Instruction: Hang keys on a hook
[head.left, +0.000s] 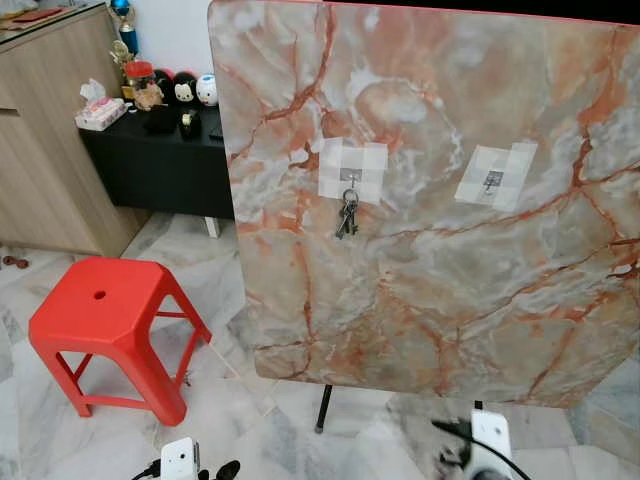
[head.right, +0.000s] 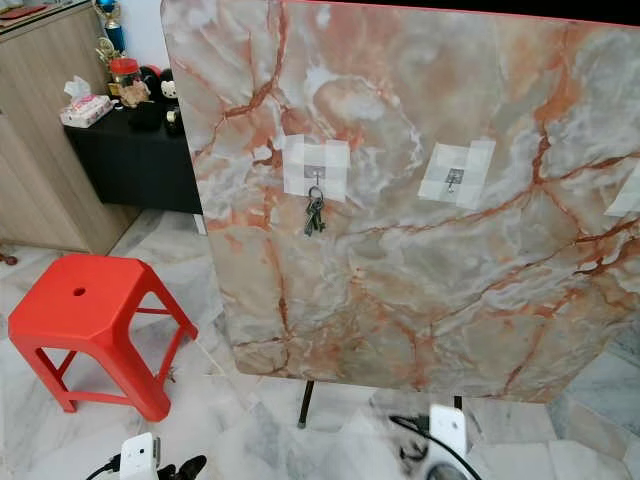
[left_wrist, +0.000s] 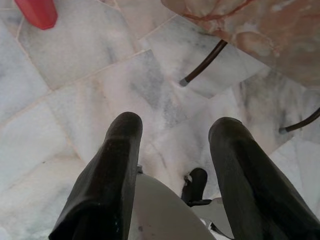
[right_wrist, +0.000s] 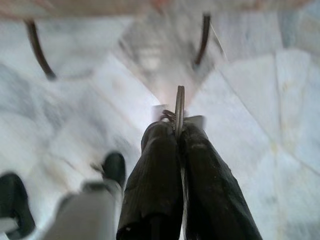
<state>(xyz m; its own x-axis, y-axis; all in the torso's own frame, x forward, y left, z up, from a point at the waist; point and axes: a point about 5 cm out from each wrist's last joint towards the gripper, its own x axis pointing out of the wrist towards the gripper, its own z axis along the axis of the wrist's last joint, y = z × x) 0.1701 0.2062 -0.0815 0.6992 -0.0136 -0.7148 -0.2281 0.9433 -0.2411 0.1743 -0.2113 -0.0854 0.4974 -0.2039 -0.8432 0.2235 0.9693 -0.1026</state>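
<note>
A bunch of keys (head.left: 347, 215) hangs from a small hook (head.left: 351, 178) taped on the upright marble board (head.left: 440, 290). A second taped hook (head.left: 493, 181) to its right is bare. My right gripper (right_wrist: 177, 131) hangs well above the floor, shut on a metal key ring (right_wrist: 179, 105) that sticks up edge-on between its fingertips. My left gripper (left_wrist: 175, 130) also hangs well above the floor tiles, open with nothing between its fingers. Both wrists show at the bottom of the head views, left (head.left: 179, 459) and right (head.left: 489, 437).
A red plastic stool (head.left: 105, 310) stands left of the board. Behind it are a black side table (head.left: 160, 160) with small ornaments and a wooden cabinet (head.left: 45, 150). Thin dark legs (head.left: 324, 408) hold the board above the marble floor.
</note>
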